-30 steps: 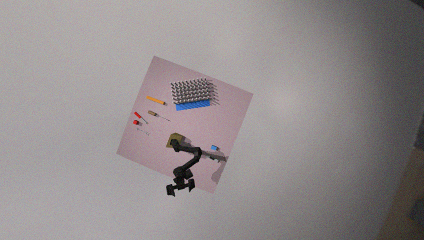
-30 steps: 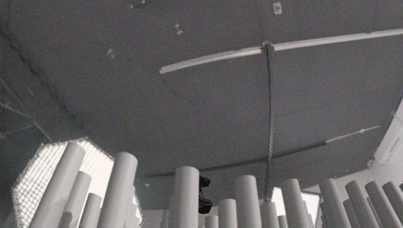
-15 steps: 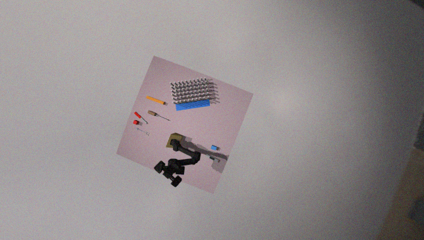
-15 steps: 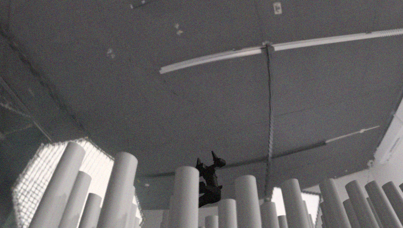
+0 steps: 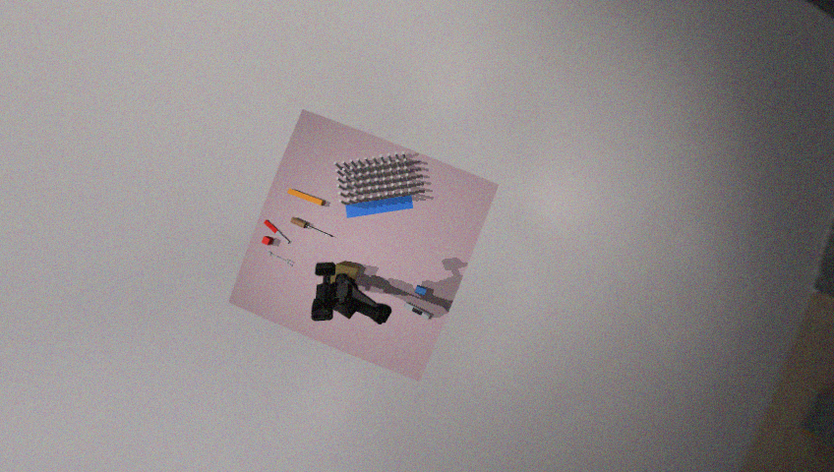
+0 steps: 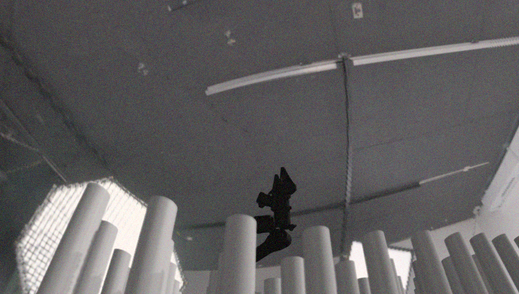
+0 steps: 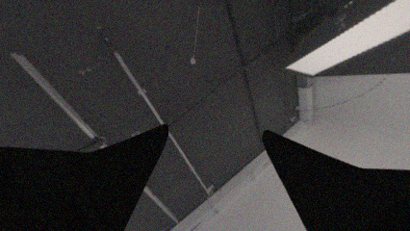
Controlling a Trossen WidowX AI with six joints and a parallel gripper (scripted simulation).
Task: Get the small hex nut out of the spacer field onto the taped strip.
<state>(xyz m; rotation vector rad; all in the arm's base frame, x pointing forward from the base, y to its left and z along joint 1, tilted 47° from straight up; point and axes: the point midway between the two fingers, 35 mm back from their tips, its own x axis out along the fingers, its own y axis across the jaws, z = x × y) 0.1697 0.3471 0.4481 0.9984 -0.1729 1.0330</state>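
spacer block (image 5: 380,182) (image 6: 240,255): 1 | blue strip (image 5: 379,206): 1 | orange stick (image 5: 306,197): 1 | brown-handled tool (image 5: 299,222): 1 | red-handled tool (image 5: 270,226): 1 | red block (image 5: 267,240): 1 | blue block (image 5: 420,290): 1

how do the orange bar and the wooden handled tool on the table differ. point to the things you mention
The orange bar (image 5: 306,197) is one bright colour end to end, while the wooden-handled tool (image 5: 299,222) has a brown handle and a dark shaft. The orange bar keeps roughly one thickness for most of its length; the wooden-handled tool narrows sharply past its handle. The orange bar lies nearer the spacers (image 5: 380,178) than the wooden-handled tool's handle does. Both are long, lie flat and slant the same general way.
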